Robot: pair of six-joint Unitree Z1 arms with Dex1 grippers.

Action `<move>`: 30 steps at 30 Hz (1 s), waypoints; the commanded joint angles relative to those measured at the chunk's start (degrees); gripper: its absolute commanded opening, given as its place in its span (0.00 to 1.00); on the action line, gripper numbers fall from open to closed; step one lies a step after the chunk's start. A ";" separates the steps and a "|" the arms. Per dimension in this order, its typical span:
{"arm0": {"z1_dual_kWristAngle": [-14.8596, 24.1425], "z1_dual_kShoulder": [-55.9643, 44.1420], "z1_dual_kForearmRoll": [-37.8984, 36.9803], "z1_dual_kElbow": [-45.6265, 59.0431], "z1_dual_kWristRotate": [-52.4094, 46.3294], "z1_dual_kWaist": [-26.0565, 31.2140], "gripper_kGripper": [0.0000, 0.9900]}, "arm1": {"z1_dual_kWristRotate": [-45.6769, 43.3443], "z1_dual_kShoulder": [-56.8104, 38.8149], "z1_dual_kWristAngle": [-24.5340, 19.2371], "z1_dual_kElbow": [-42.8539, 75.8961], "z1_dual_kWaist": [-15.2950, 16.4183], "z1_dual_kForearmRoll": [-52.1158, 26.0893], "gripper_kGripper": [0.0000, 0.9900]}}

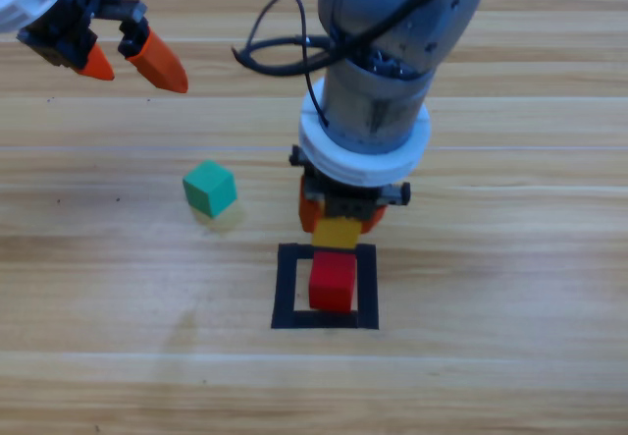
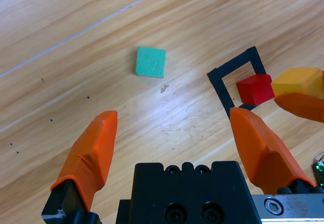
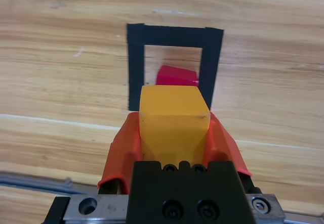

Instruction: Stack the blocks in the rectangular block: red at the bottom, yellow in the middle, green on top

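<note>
the right gripper (image 1: pixel 340 221) has its jaws clamped on the yellow cube (image 1: pixel 337 233), carried just short of the red cube (image 1: pixel 332 284) and above it; red sits inside the black tape square (image 1: pixel 285 288); the green cube (image 1: pixel 209 188) lies clear to the square's left; the left gripper (image 1: pixel 128 59) waits farther off, jaws wide, nothing in the way.

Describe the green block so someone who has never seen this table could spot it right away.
Start at the black tape square near the middle of the wooden table, where the red block sits. Look to its upper left in the overhead view: the green block lies alone on bare wood. It is the only teal cube, outside the tape and held by neither gripper.
</note>
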 commanded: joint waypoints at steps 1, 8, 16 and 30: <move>-1.11 2.46 -0.23 1.88 1.59 2.70 0.96 | 1.81 4.28 1.40 -1.61 1.53 0.98 0.00; -1.28 1.85 0.21 2.23 1.94 3.76 0.96 | 2.52 5.51 1.31 -1.87 1.62 1.51 0.00; -1.46 1.58 0.29 2.84 1.94 4.28 0.96 | 2.43 6.21 0.78 -2.75 1.62 2.65 0.00; -1.55 1.58 -0.32 3.98 1.06 4.28 0.98 | 2.96 7.79 0.08 -2.93 1.89 3.88 0.00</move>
